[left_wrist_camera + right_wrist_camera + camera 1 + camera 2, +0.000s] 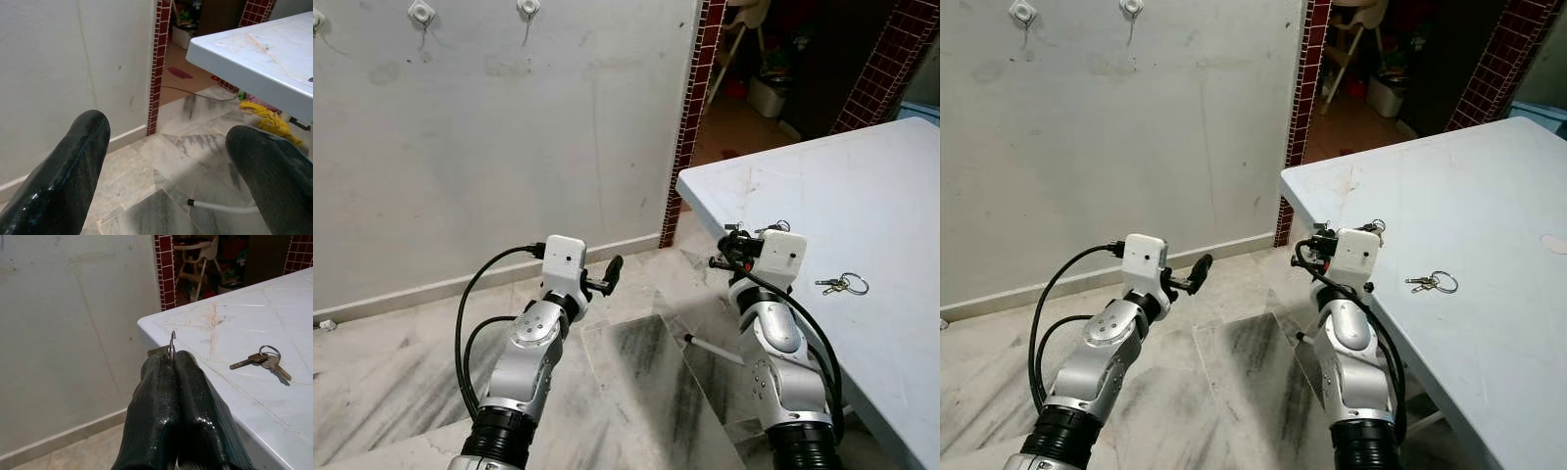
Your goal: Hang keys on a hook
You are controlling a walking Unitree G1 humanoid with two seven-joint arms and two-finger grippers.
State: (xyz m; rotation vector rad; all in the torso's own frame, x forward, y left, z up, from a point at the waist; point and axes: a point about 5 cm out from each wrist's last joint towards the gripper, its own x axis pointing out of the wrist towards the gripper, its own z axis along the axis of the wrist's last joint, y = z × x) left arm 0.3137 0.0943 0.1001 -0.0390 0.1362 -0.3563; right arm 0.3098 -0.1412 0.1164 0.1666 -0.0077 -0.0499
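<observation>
The right tool (pixel 172 363) pinches a key ring (pixel 172 343) at the white worktop (pixel 862 196) corner; left tool (pixel 166 161) gapes empty; carrying is underway; next, reach the wall hooks (pixel 528 8), well above the worktop.

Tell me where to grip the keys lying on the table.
Take the keys by the ring: it lies flat on the table, blades fanned to one side. Come straight down, one finger inside the loop. The left gripper is open.

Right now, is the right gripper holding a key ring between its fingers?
Yes, the right gripper is shut on a key ring that pokes out at its fingertips, while another bunch of keys lies on the white table.
</observation>
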